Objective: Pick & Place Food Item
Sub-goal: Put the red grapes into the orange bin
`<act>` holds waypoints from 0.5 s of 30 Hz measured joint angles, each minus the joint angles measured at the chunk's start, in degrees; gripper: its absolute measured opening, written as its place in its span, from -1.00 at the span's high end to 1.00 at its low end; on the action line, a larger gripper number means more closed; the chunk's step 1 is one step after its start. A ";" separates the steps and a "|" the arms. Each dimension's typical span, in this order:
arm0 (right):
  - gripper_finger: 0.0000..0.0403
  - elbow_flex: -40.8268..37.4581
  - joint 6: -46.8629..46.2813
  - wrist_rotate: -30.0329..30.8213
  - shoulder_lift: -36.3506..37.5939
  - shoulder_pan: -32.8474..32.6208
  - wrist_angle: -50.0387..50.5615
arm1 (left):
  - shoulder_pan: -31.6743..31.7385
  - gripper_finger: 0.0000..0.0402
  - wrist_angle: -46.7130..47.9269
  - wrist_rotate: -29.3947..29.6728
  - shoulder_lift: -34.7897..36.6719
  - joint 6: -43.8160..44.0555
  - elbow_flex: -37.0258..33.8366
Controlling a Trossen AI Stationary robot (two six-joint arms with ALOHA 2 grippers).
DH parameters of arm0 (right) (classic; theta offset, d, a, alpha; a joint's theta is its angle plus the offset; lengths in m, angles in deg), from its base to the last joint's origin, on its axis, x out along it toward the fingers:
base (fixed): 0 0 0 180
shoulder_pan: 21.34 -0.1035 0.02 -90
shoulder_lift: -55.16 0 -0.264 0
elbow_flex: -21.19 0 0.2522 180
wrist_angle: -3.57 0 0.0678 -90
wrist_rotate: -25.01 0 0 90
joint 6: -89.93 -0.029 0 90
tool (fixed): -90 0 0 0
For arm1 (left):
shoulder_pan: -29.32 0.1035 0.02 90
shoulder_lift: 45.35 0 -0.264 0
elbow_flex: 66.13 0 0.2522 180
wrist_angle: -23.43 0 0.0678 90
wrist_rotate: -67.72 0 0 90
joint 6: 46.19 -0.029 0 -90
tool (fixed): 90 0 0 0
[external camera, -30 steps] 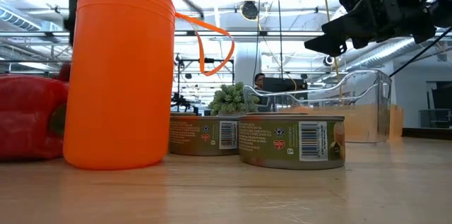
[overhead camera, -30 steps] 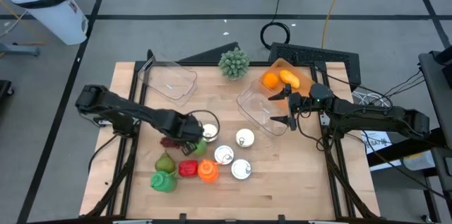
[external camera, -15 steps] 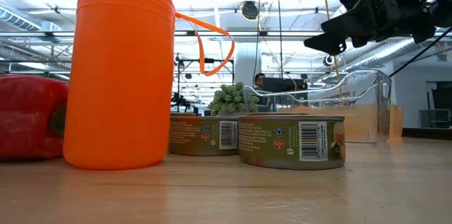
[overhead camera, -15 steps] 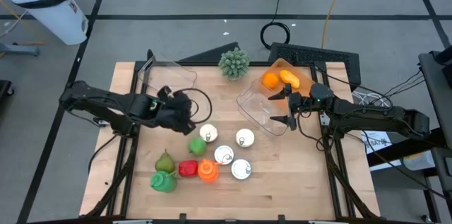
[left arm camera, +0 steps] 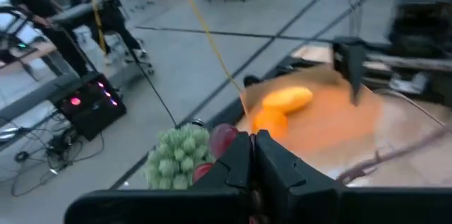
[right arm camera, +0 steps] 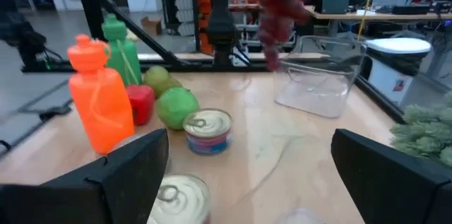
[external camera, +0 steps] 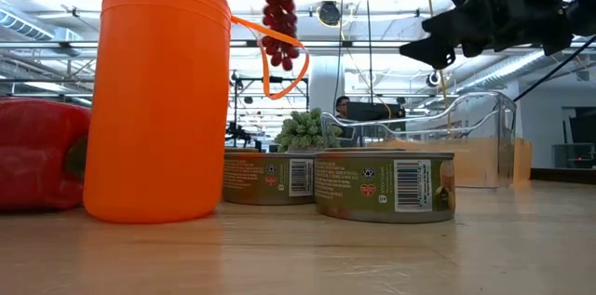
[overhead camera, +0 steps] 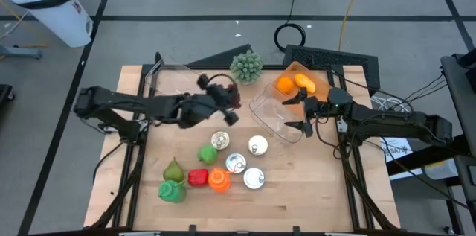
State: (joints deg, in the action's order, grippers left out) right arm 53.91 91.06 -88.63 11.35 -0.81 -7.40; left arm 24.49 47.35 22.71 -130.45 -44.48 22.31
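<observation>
The left end effector [overhead camera: 229, 100] is seen raised above the worktop [overhead camera: 312, 191], its fingers clamped together on a bunch of red grapes [external camera: 277, 18]. In the low view the grapes are shown hanging in the air, clear of the worktop, beside the top of the orange bottle [external camera: 156, 90]. In the high view the bunch is placed between the two clear containers, just in front of the green spiky plant [overhead camera: 246, 67].

The right end effector [overhead camera: 300, 111] is held with its fingers spread wide and nothing between them, over the near clear container [overhead camera: 274, 119] at the right side of the worktop. Behind that container an orange tray [overhead camera: 315, 73] is seen, with an orange [overhead camera: 284, 84] and a yellow fruit [overhead camera: 305, 81] lying in it. The second clear container [overhead camera: 177, 83] is set at the back left.

Toward the front, four cans [overhead camera: 253, 179] are grouped together, with a green apple [overhead camera: 207, 154] just beside them. In the front row a pear [overhead camera: 174, 170], a green bottle [overhead camera: 172, 190], a red pepper [overhead camera: 197, 178] and the orange bottle are lined up close together.
</observation>
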 joint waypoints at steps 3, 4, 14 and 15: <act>-0.87 0.00 -0.02 -0.02 -1.35 -2.31 -1.98 | 2.02 0.90 -6.57 0.01 -3.87 -2.09 0.00; -0.87 0.00 0.89 0.33 -1.94 -3.28 -3.38 | 2.74 0.90 -8.94 -0.09 -5.09 -2.59 0.00; -0.87 0.00 16.51 25.59 -10.84 -11.64 -23.40 | 7.44 0.91 -24.01 -14.29 -12.19 -5.67 -0.07; -0.87 0.00 17.60 26.74 -11.99 -11.99 -26.32 | 7.45 0.94 -24.01 -14.93 -12.18 -5.61 -0.07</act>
State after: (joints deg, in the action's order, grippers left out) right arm 53.91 108.66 -61.89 -0.64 -12.81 -33.72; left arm 31.94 23.34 7.78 -142.63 -50.09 22.24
